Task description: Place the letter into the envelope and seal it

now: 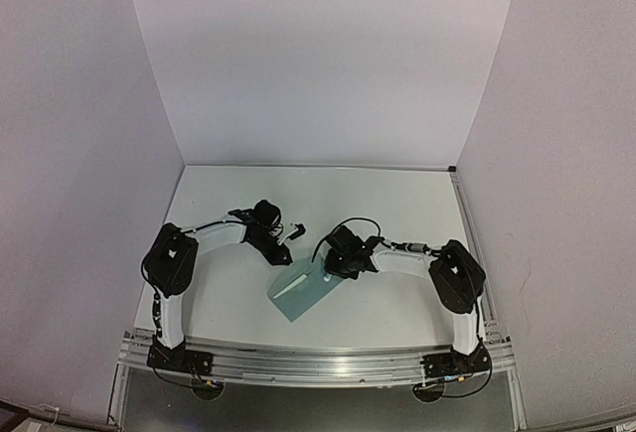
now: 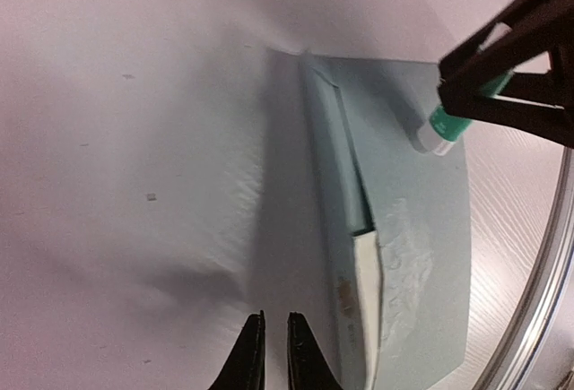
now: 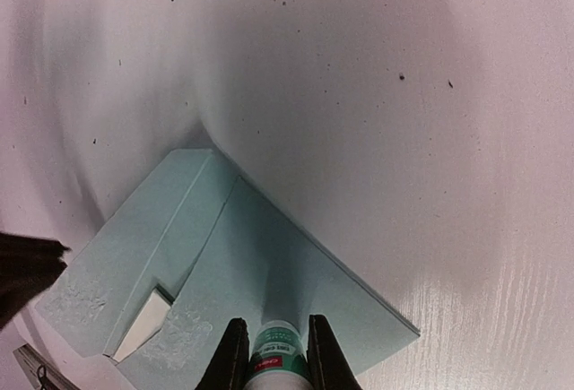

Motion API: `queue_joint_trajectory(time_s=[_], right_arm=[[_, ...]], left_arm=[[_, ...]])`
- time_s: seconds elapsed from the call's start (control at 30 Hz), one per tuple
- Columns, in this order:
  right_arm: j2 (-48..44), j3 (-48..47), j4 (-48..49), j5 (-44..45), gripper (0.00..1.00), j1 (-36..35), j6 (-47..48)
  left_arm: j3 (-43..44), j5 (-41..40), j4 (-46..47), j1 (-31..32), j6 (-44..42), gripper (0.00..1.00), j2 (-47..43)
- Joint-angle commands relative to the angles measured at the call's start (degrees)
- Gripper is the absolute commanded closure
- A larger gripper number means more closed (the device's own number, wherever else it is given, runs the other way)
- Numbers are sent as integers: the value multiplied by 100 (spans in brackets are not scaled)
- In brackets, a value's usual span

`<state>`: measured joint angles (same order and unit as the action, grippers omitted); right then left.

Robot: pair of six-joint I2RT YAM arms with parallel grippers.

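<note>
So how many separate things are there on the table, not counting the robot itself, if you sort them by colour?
Teal: 1, the envelope
Cream: 1, the letter, partly poking out of the envelope
Green and white: 1, a small tube, possibly glue, held over the envelope
Total: 3
</note>
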<state>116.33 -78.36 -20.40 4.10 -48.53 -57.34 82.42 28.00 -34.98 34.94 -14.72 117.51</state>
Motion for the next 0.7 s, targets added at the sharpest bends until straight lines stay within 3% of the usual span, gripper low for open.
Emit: queue_joint_trajectory(time_s=[0.0,0.67], right_arm=[[380,35,-324,196,100,2,-22],[455,-13,-325,158,100,3,-67]], left_arm=[[-151,387,61,429,47,90,-281],[-419,426,163,1012,178,92,25]])
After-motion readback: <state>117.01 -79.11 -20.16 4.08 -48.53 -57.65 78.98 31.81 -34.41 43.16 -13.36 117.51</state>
